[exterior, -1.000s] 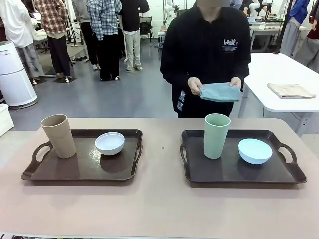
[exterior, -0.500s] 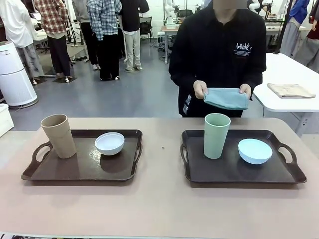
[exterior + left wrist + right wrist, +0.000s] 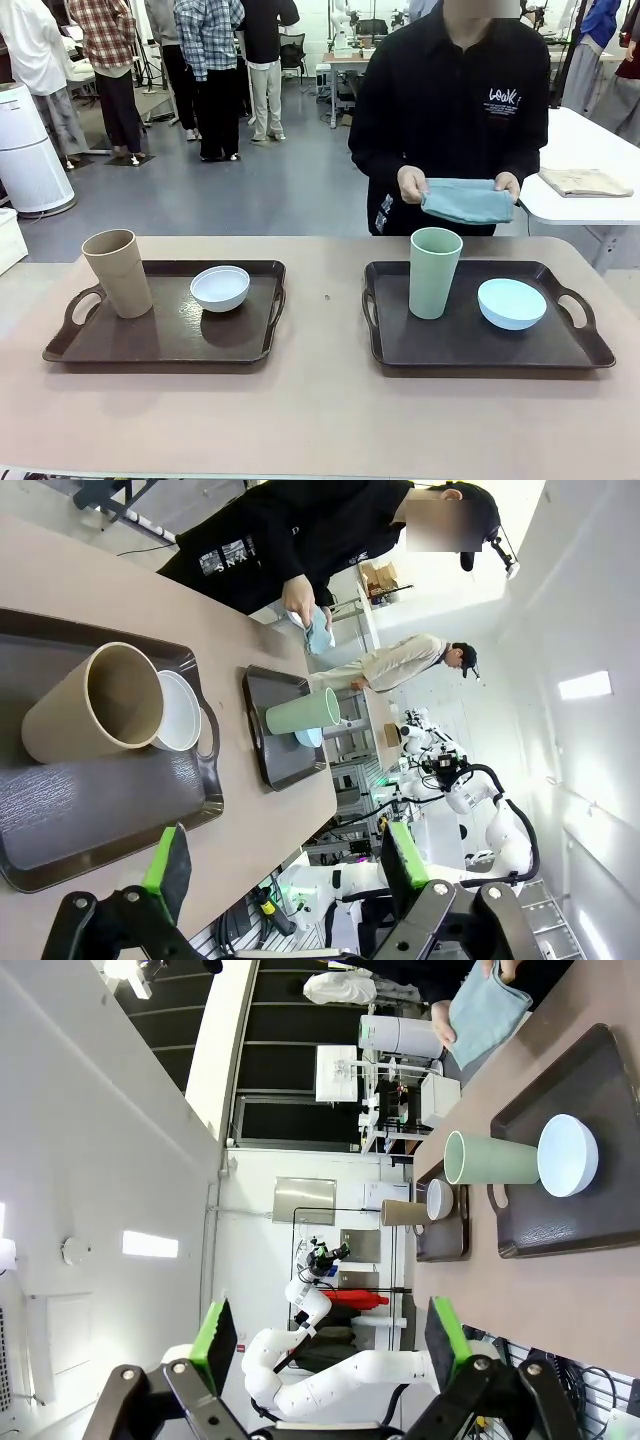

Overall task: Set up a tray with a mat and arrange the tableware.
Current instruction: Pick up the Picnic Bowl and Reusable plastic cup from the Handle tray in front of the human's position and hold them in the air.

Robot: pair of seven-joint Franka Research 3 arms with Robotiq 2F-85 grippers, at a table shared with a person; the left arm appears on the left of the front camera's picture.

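We start with the tableware, all of it on two dark trays on the table [image 3: 320,410]. On the left tray [image 3: 165,345] the beige tumbler [image 3: 117,272] stands upright at the far left corner, with the white bowl [image 3: 220,287] just beside it toward the middle. On the right tray [image 3: 470,350] the pale green tumbler [image 3: 435,272] stands upright near the far left side. The light blue bowl [image 3: 511,303] sits close by on its right, apart from it.

Now the mat [image 3: 466,201]. It's a folded teal cloth, off the table, held at waist height behind the right tray. The person's right hand [image 3: 411,184] and left hand [image 3: 507,186] each grip one end of it.

Over to the arms. In the left wrist view the left gripper [image 3: 283,865] has its fingers spread wide with nothing between them, up above the near edge of the table. In the right wrist view the right gripper [image 3: 330,1335] is spread just as wide and grips nothing either, well back from the trays.

Behind the person, a folded beige cloth [image 3: 584,181] lies on a white side table [image 3: 570,140].
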